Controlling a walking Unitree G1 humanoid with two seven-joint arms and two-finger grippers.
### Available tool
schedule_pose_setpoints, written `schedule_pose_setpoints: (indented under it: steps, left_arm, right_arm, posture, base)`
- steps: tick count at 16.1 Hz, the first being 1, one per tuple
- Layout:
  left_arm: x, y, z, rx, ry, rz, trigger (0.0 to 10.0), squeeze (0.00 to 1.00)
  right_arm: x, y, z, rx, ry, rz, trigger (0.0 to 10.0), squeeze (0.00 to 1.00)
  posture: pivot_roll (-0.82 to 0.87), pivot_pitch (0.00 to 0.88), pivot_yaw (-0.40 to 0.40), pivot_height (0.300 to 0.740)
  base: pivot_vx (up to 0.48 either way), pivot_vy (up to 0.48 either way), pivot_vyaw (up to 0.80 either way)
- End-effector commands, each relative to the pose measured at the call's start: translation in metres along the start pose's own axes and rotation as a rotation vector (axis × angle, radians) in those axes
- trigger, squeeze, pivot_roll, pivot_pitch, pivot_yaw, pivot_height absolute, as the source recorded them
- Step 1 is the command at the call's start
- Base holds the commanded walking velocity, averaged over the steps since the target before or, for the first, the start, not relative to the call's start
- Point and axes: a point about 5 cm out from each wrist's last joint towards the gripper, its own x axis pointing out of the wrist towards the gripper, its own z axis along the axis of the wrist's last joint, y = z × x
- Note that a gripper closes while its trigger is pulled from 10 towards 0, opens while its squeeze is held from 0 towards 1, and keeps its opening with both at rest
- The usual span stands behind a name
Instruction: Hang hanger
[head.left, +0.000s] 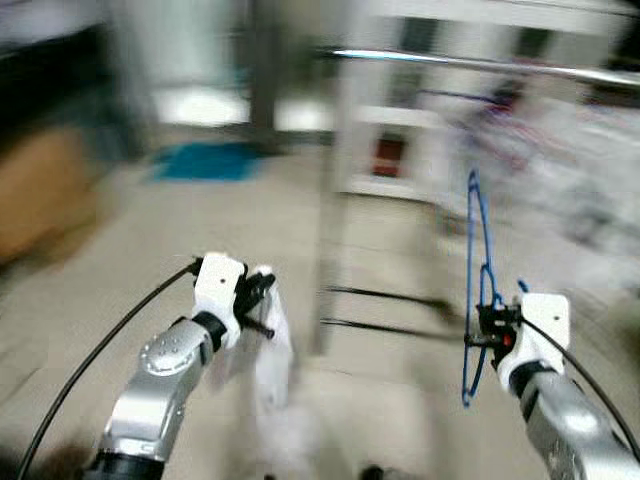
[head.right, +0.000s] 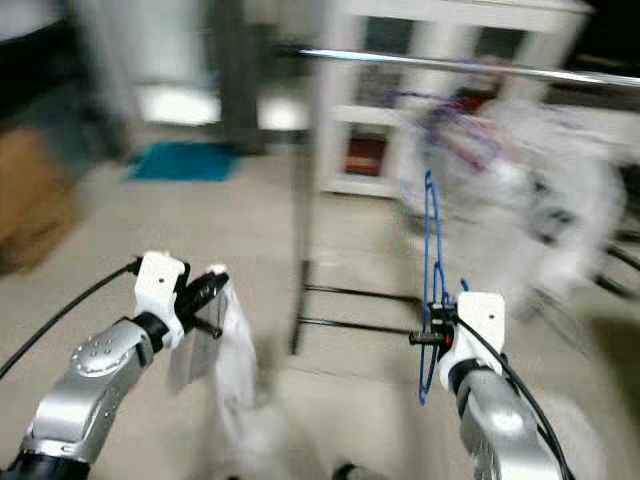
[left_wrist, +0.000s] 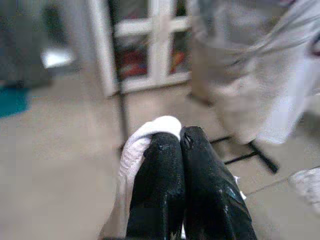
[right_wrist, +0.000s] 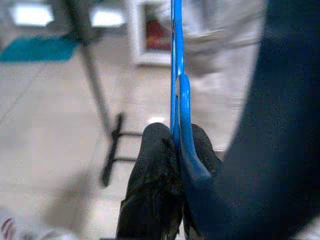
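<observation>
Now our right gripper (head.left: 484, 328) is clamped on the blue hanger (head.left: 472, 290), holding it upright so its hook can reach the clothes rail (head.left: 480, 63) above and ahead. Our left gripper (left_wrist: 181, 145) pinches a white cloth (head.left: 272, 345), keeping it off the floor (head.left: 150, 230).

Two silver metal arms, their rounded elbow housings dotted with small screws, ended in white block-shaped wrist units. A black cable curved away from each wrist toward 7 and 5 o'clock. The left gripper (left_wrist: 181, 150) and right gripper (right_wrist: 175, 145) each carried two long, glossy black fingers (left_wrist: 157, 185), and black collars joined wrists to forearms.
</observation>
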Motion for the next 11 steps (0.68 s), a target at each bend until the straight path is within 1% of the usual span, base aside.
schedule_pose_setpoints:
  steps: [1,2,3,4,5,6,7,8,9,11]
  left_arm:
    - [-0.001,-0.005,0.01,0.006,-0.068,-0.001,10.0,0.0]
    - [-0.002,-0.007,0.005,-0.046,-0.06,0.014,10.0,0.0]
    - [-0.002,-0.007,0.005,-0.066,-0.058,0.024,10.0,0.0]
    - [-0.003,-0.007,0.006,-0.08,-0.061,0.027,10.0,0.0]
    - [-0.002,-0.007,0.007,-0.05,-0.06,0.032,10.0,0.0]
    - [-0.001,-0.006,0.008,-0.062,-0.053,0.045,10.0,0.0]
    - [0.002,-0.007,0.012,-0.046,-0.063,0.035,10.0,0.0]
    - [0.006,-0.006,0.018,-0.041,-0.076,0.036,10.0,0.0]
    - [0.011,-0.005,0.024,-0.052,-0.093,0.044,10.0,0.0]
    - [0.018,-0.002,0.023,-0.029,-0.067,0.053,10.0,0.0]
  right_arm:
    - [-0.003,0.002,0.004,-0.001,-0.04,-0.006,10.0,0.0]
    - [-0.008,0.006,0.003,0.06,-0.027,0.002,10.0,0.0]
    - [-0.01,0.007,0.01,0.063,-0.059,-0.011,10.0,0.0]
    - [-0.01,0.006,0.015,0.044,-0.076,-0.028,10.0,0.0]
    - [-0.009,0.006,0.021,-0.002,-0.087,-0.046,10.0,0.0]
    - [-0.007,0.004,0.029,-0.012,-0.12,-0.074,10.0,0.0]
    - [-0.004,0.002,0.035,-0.02,-0.154,-0.096,10.0,0.0]
    - [-0.001,-0.001,0.041,-0.038,-0.164,-0.108,10.0,0.0]
    - [0.0,-0.003,0.046,-0.024,-0.167,-0.1,10.0,0.0]
    - [0.002,-0.004,0.048,-0.026,-0.163,-0.106,10.0,0.0]
  posture:
    - [-0.01,0.0,0.026,0.74]
    - [-0.01,0.0,0.024,0.74]
    - [-0.02,0.0,0.02,0.74]
    - [-0.02,0.0,0.018,0.74]
    - [-0.03,0.0,0.014,0.74]
    - [-0.04,0.0,0.011,0.74]
    - [-0.04,0.0,0.009,0.74]
    - [-0.05,0.0,0.008,0.74]
    - [-0.06,0.0,0.011,0.74]
    - [-0.08,0.0,0.022,0.74]
  base:
    - [0.0,0.0,-0.78]
    - [0.0,0.0,-0.78]
    - [0.0,0.0,-0.78]
    - [0.0,0.0,-0.78]
    - [0.0,0.0,-0.78]
    - [0.0,0.0,-0.77]
    - [0.0,0.0,-0.77]
    - [0.0,0.0,-0.77]
    - [0.0,0.0,-0.79]
    - [0.0,0.0,-0.79]
